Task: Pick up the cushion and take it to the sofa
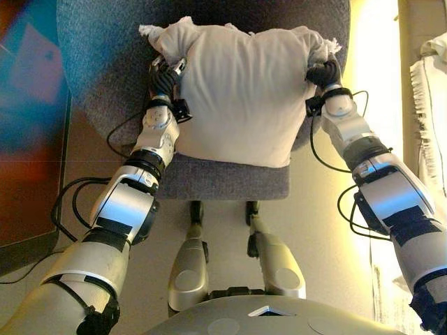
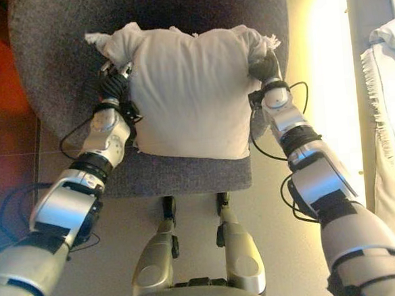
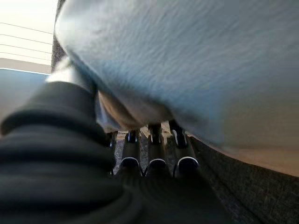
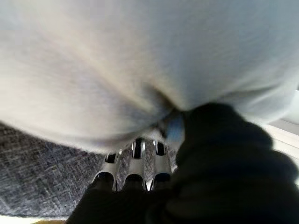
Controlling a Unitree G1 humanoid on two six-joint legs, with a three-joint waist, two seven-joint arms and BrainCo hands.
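Observation:
A cream cushion [image 1: 237, 98] lies on the seat of a grey upholstered chair [image 1: 105, 70], with fringed corners at its far edge. My left hand [image 1: 164, 80] grips its left side and my right hand [image 1: 323, 73] its right side. In the left wrist view my fingers [image 3: 156, 163] reach under the cushion [image 3: 187, 70], between it and the seat, and the thumb presses into its side. The right wrist view shows the same: fingers [image 4: 135, 177] under the cushion [image 4: 117, 70], with the thumb denting it. The cushion rests on the seat.
The chair's front edge [image 1: 230, 185] is just ahead of me. A white fringed cloth [image 1: 429, 105] hangs at the far right past a strip of sunlit floor [image 1: 377, 84]. A dark blue and red surface [image 1: 28, 105] lies to the left.

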